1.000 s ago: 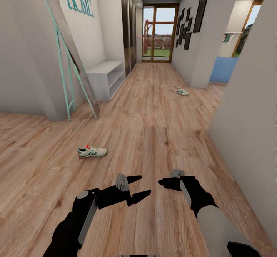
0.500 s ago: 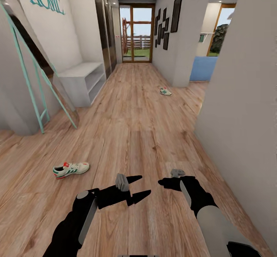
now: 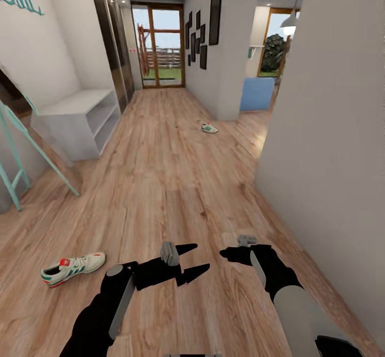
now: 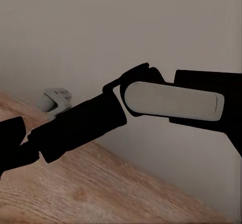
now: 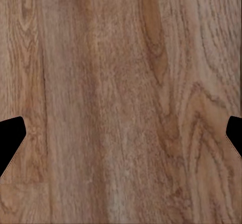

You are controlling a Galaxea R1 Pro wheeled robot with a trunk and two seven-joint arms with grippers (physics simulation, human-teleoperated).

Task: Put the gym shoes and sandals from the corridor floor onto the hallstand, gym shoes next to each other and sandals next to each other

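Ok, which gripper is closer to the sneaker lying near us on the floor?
Left. The near gym shoe lies on the corridor floor just outboard of the left gripper, while the right gripper sits farther across, on the opposite side.

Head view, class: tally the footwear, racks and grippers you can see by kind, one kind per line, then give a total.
Gym shoes: 2, the near gym shoe and the far gym shoe, both on the corridor floor
Hallstand: 1
Grippers: 2, the left gripper and the right gripper
Total: 5
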